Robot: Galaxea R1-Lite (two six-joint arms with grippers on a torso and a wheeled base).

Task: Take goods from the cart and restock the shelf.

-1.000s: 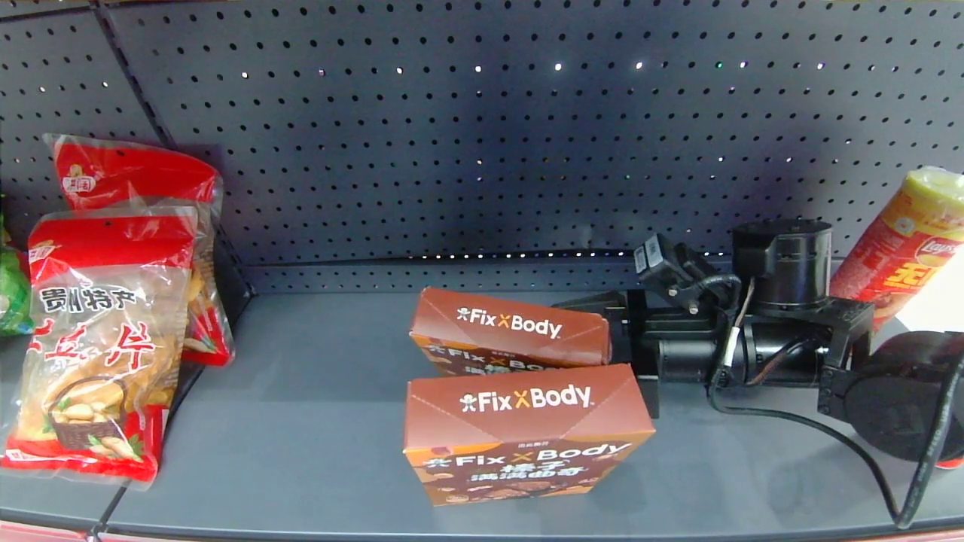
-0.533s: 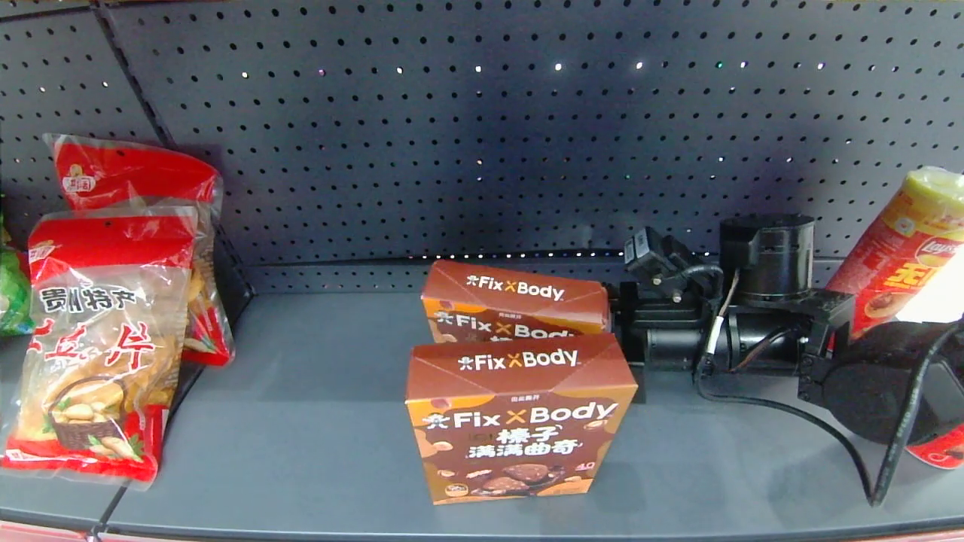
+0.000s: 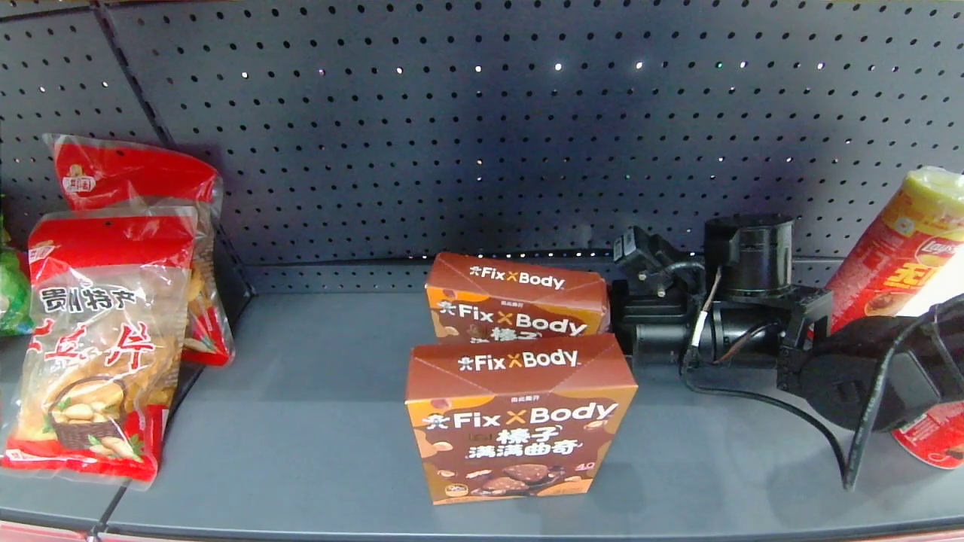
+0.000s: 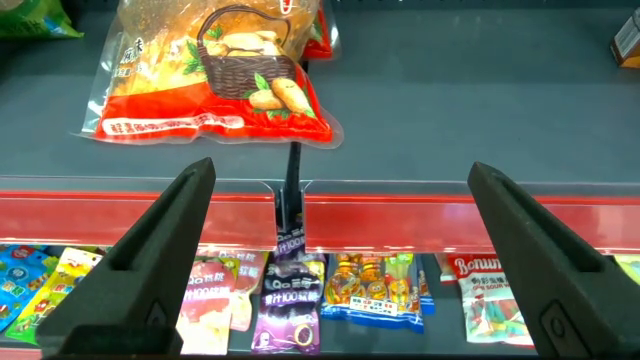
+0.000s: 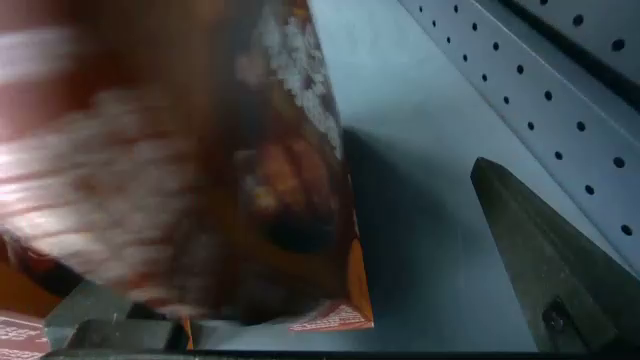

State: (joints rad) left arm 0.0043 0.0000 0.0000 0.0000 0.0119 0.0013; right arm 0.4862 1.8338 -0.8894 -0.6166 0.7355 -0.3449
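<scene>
Placing is in hand: the right end effector (image 3: pixel 616 310) sits at the right end of the rear cookie box (image 3: pixel 516 297), upright on the shelf (image 3: pixel 316 391) near the pegboard (image 3: pixel 482 150), jaws parted and one finger clear of it, so nothing looks clamped. Next, I judge, it must back straight out without nudging either of the two boxes, the front cookie box (image 3: pixel 520 418) just ahead. The left end effector (image 4: pixel 342 175) hangs wide open and empty; two red snack bags (image 3: pixel 105 339) stand left.
</scene>
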